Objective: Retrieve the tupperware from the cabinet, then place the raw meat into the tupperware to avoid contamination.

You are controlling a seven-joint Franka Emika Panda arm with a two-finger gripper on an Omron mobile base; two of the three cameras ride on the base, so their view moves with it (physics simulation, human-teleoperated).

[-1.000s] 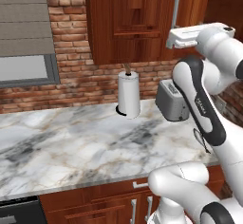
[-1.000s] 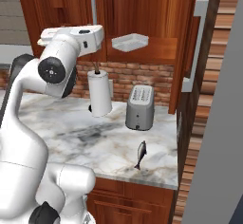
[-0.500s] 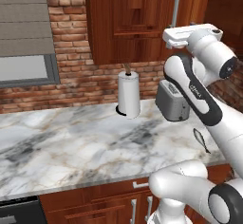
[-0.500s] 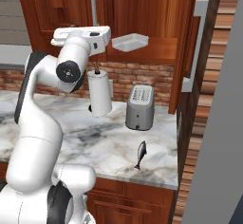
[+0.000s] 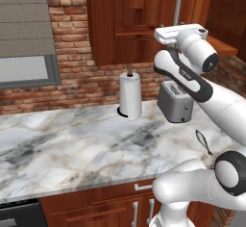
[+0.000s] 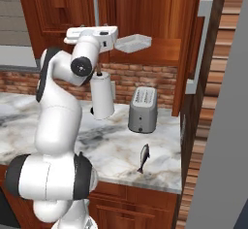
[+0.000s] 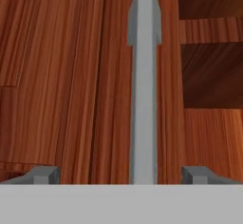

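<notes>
Since a second back the arm swung its tool (image 7: 121,173) up to the cabinet's (image 6: 160,14) left-door bar handle (image 7: 143,85), jaws wide apart either side of it. I'd centre, then clamp. Left to right: one paper-towel roll (image 6: 102,96), one tupperware (image 6: 132,43) on the cabinet shelf, one toaster (image 6: 143,109), one fish (image 6: 143,156) on the surface (image 6: 106,145).

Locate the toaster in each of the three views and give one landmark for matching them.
Left base view: toaster right of centre, partly behind the arm.
Right base view: toaster at centre, on the counter.
Hand view: not in it.
Shared landmark: paper-towel roll, left of the toaster in both base views.
</notes>
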